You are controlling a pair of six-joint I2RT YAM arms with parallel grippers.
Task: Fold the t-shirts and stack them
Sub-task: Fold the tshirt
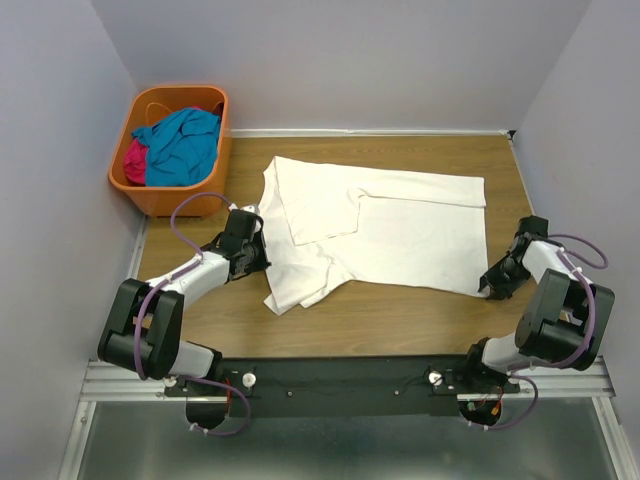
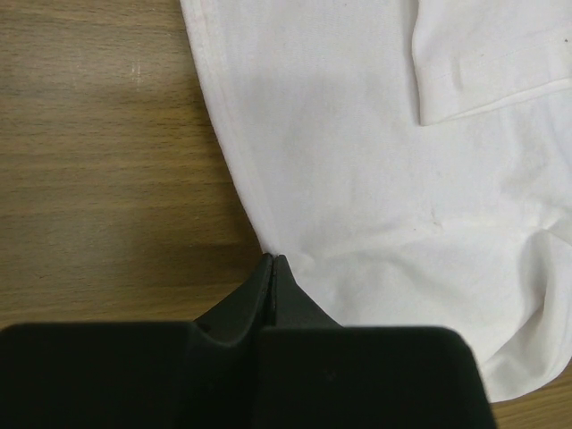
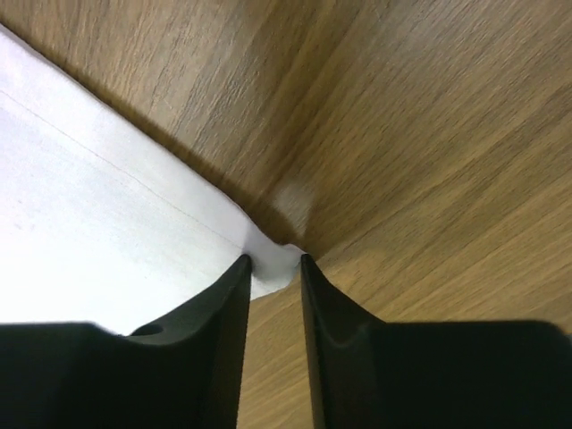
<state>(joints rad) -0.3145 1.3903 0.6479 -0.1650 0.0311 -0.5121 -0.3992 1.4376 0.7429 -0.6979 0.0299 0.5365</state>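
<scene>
The white t-shirt (image 1: 400, 230) lies spread on the wooden table with its left part folded over; no red print shows. My left gripper (image 1: 262, 252) sits low at the shirt's left edge. In the left wrist view it (image 2: 273, 259) is shut, its tips pinching the hem of the white cloth (image 2: 375, 161). My right gripper (image 1: 488, 288) is at the shirt's near right corner. In the right wrist view its jaws (image 3: 275, 259) stand narrowly apart, with the puckered corner of the white cloth (image 3: 89, 223) lying between them, not yet gripped. The teal-blue t-shirt (image 1: 185, 140) and the magenta t-shirt (image 1: 135, 160) lie crumpled in the basket.
An orange basket (image 1: 165, 200) stands at the table's far left corner, just behind the left arm. Grey walls close in the table on the left, back and right. Bare wood (image 1: 400, 320) shows between the shirt and the arm bases.
</scene>
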